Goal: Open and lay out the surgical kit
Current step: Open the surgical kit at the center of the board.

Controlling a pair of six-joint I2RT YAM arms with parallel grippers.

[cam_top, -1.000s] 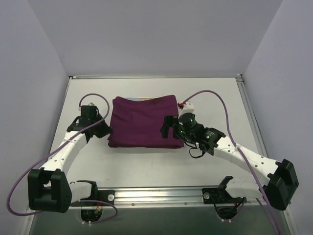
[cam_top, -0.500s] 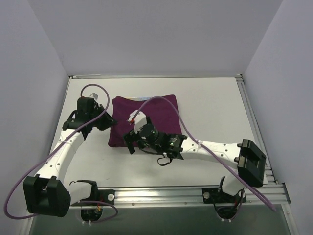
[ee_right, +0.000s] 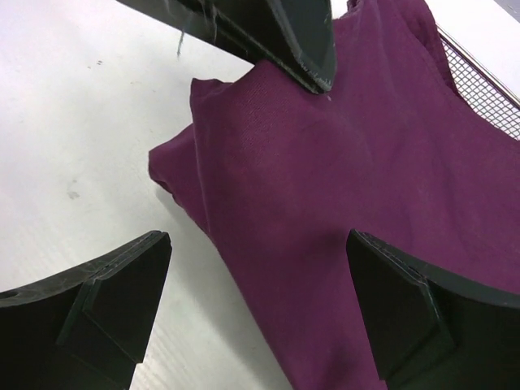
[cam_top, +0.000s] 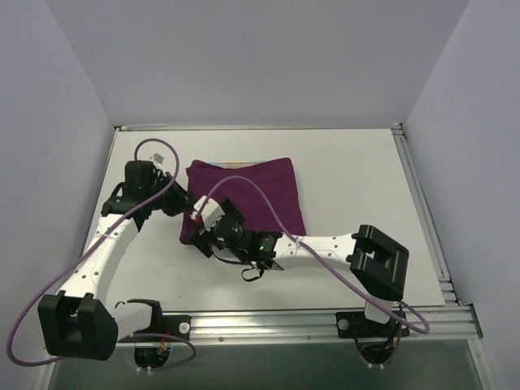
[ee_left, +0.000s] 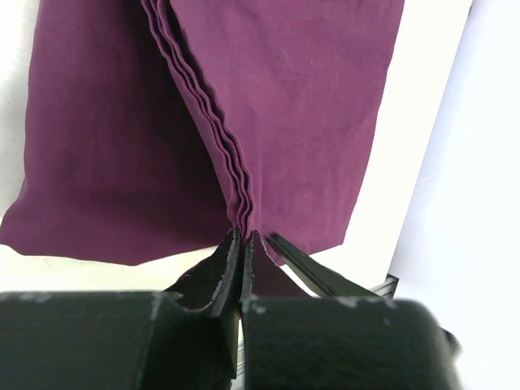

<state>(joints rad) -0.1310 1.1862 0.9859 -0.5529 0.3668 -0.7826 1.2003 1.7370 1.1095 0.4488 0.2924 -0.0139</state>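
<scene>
Cloth wrap (ee_left: 325, 122) pleats run into pinching left end effector (ee_left: 246, 237); right end effector (ee_right: 256, 244) wide.

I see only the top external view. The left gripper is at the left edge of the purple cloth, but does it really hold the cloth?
Observer: Yes. In the left wrist view the left gripper is shut on a pleated fold of the purple cloth.
Operator: And the right gripper, is it open or shut?
Observer: Open. Its wrist view shows the right gripper with jaws wide apart, the cloth's corner between them.
Operator: What lies under the cloth?
Observer: In the right wrist view, a wire-mesh tray shows past the cloth's edge.
</scene>
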